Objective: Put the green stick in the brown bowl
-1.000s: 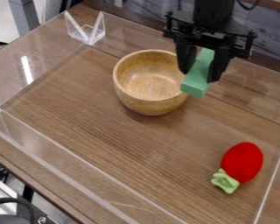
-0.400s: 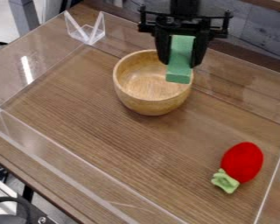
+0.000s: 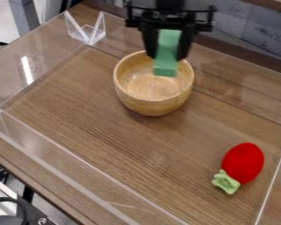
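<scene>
Right, the claw has the stick clenched in its grasp (a pale green block, hanging upright) over the far side of the bowl; the red toy lies near right on the table.

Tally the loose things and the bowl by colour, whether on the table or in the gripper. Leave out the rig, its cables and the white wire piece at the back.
Light green: 1, the green stick, in the gripper
Light brown: 1, the bowl
Red with a green stem: 1, the toy
Total: 3
</scene>
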You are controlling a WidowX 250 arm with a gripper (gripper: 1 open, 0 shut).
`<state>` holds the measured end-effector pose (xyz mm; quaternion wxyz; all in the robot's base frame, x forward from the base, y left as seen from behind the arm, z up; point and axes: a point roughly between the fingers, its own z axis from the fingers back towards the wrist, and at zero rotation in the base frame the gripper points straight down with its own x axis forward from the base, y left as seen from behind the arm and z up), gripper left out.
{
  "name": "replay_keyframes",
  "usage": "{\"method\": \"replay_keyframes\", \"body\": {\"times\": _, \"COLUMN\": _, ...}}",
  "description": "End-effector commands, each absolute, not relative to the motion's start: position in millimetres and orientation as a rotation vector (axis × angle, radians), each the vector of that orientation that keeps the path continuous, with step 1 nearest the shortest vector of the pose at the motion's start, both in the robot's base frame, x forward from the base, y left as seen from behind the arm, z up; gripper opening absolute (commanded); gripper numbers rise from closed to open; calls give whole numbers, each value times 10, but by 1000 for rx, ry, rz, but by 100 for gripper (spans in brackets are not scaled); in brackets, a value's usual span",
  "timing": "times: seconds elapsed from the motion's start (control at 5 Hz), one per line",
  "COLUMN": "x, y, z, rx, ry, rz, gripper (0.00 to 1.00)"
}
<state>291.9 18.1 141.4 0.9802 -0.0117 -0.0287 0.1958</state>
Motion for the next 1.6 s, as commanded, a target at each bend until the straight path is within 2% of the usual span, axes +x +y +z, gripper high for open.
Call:
{"method": "replay_keyframes", "body": {"times": 0.0, "x": 2894, "y": 396, "z": 1510, "rx": -28, "ry": -113, "rz": 321, "gripper": 0}}
{"method": "replay_keyframes", "body": {"times": 0.2, "x": 2868, "y": 490, "z": 1444, "rx": -25, "ry": -103, "rz": 256, "gripper": 0}}
{"method": "replay_keyframes", "body": {"times": 0.6, "x": 2864, "y": 413, "z": 1185, "rx": -31, "ry": -97, "rz": 205, "gripper": 0}}
{"method": "replay_keyframes", "body": {"times": 0.8, "x": 2884, "y": 393, "z": 1033, "rx": -33, "ry": -101, "rz": 198, "gripper": 100}}
{"method": "replay_keyframes", "body": {"times": 1.0, "x": 2888, "y": 419, "z": 1024, "rx": -47, "ry": -120, "rz": 207, "gripper": 100}}
{"method": "replay_keyframes", "body": {"times": 1.4, "x": 2828, "y": 507, "z": 1257, "rx": -63, "ry": -166, "rz": 171, "gripper": 100}}
